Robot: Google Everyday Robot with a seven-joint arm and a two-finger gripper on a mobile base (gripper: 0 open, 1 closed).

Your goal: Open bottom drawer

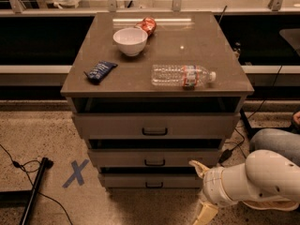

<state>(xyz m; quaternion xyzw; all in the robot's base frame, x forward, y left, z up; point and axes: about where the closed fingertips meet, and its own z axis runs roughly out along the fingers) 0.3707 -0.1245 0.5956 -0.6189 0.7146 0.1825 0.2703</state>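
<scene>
Bottom drawer (pixel 150 180) sits shut, gripper (pixel 197 191) spread open beside its right end; bottle (pixel 180 75) label unreadable.

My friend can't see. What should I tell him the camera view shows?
The robot's gripper, jaws open, hangs by the right end of the closed bottom drawer, away from its handle. A bowl, a water bottle and a blue packet lie on the cabinet.

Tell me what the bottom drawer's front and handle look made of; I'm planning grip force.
Bottom drawer front: matte grey-brown, probably laminate or painted board. Handle: black loop, metal or plastic, cannot tell. Gripper sits at the drawer's right end, low.
</scene>
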